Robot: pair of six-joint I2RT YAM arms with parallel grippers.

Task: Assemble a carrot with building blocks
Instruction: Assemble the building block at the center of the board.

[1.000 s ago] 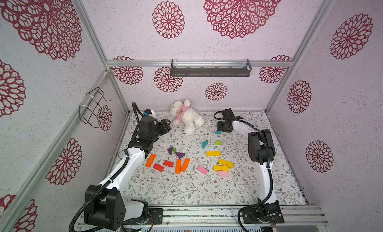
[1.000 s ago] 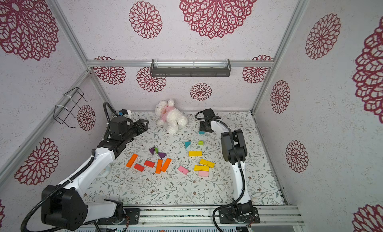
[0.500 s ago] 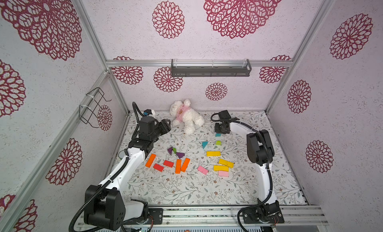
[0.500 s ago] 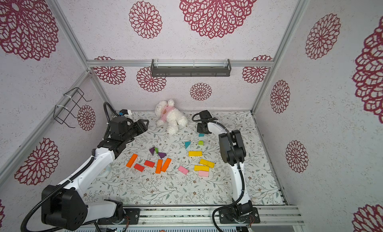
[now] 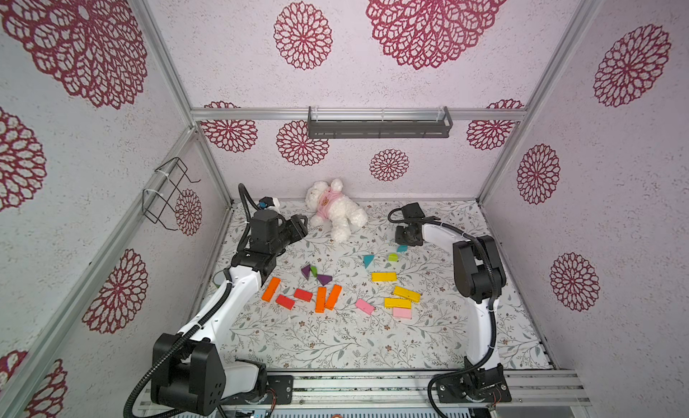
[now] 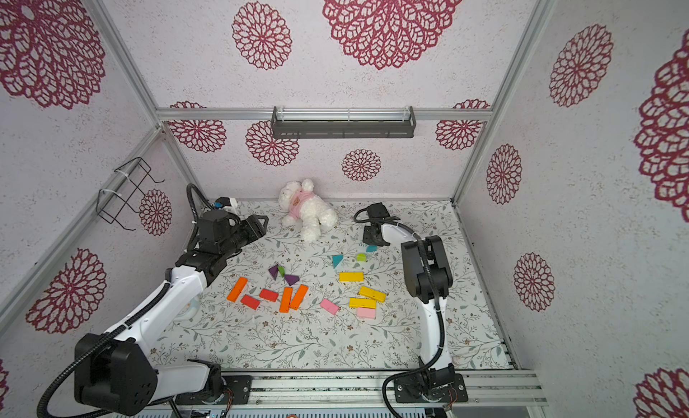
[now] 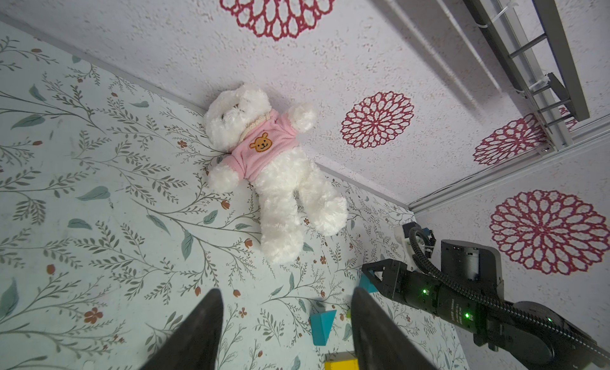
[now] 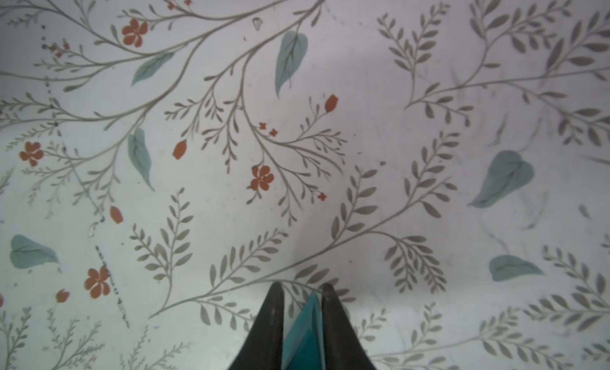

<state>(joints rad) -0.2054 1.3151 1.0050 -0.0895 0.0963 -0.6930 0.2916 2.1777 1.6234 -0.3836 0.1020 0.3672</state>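
Bars: 3 orange (image 5: 271,289), 2 red (image 5: 303,295), 3 yellow (image 5: 383,276), 2 pink (image 5: 364,306). Right jaws pinching 1 teal triangle (image 8: 305,335); left jaws spread.

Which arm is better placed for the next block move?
Right, probably. The right gripper is shut on a teal triangle, ready to carry. The left gripper hangs open and empty, pointed toward the plush bear.

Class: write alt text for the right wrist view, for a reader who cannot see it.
The right gripper is shut on a teal block, seen close up. Beyond it lies a pale mat printed with leafy sprigs and small red flowers.
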